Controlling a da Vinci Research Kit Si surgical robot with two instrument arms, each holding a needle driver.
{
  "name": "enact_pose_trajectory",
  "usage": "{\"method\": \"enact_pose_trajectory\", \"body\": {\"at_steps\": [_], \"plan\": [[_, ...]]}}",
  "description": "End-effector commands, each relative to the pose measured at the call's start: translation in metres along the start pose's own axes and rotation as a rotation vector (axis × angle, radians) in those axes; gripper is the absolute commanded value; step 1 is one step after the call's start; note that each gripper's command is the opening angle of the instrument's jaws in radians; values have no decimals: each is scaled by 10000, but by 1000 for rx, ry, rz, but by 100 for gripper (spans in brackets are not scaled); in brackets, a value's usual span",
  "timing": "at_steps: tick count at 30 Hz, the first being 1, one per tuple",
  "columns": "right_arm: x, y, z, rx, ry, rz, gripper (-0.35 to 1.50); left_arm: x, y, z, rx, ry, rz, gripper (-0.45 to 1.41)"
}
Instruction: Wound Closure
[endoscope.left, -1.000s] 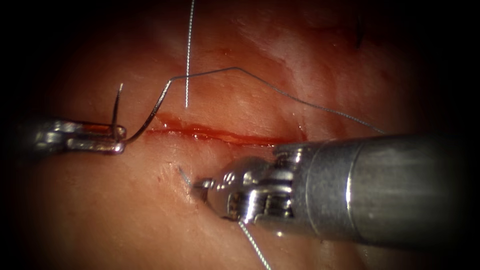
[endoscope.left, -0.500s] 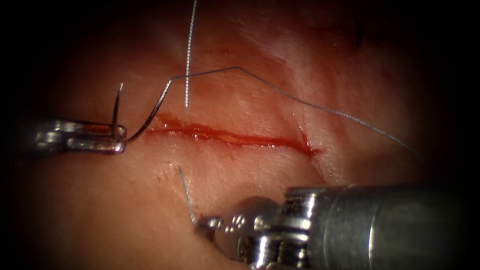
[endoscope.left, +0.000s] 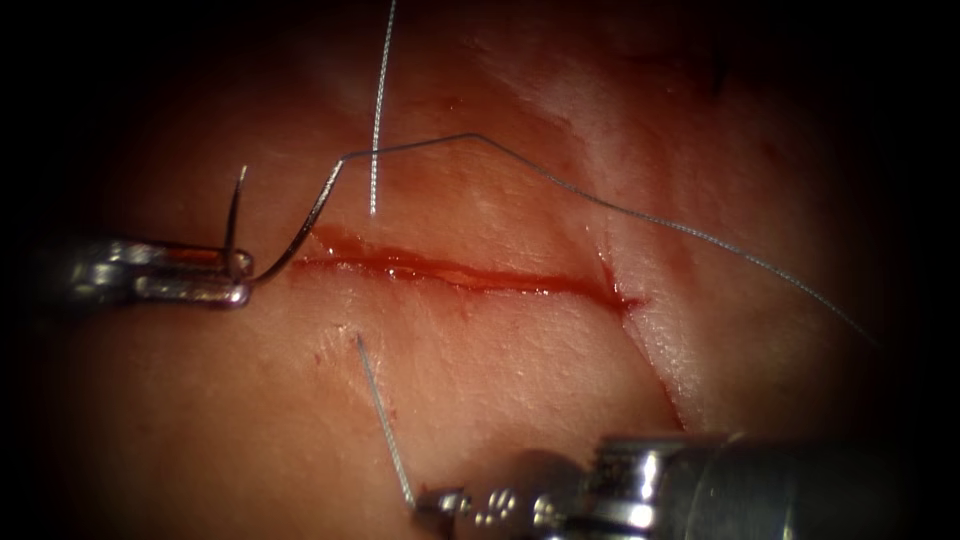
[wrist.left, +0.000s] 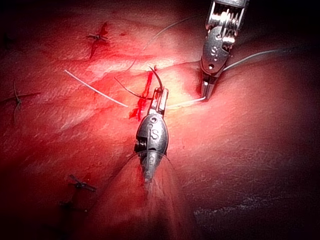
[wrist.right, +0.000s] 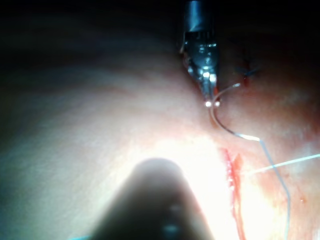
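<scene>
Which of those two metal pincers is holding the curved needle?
The left tool, at the left end of the cut, grips the needle mid-curve, clear of the tissue. The right tool holds thread instead.

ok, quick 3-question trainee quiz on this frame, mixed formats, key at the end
1. True or false: the needle is buried in the tissue.
2. The left tool holds: A) needle B) thread C) nothing.
3. Fill in: the right tool grips the ____ well away from where it leaves the tissue below the cut.

Key:
1. False; the needle is clear of the tissue, by the cut's left end.
2. A, near mid-curve.
3. thread.
</scene>
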Motion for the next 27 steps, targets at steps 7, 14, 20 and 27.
{"method": "enact_pose_trajectory", "body": {"at_steps": [7, 14, 20, 27], "plan": [[-6, -14, 8, 19, -12, -6, -35, -7, 0, 5, -1, 1, 0, -45], [-10, -23, 5, 32, -19, -6, -35, -7, 0, 5, -1, 1, 0, -45], [-13, -25, 9, 39, -23, -5, -6, -7, 0, 5, -1, 1, 0, -45], [18, 11, 12, -80, 22, 89, 111, -7, 0, 6, -1, 1, 0, -45]]}}
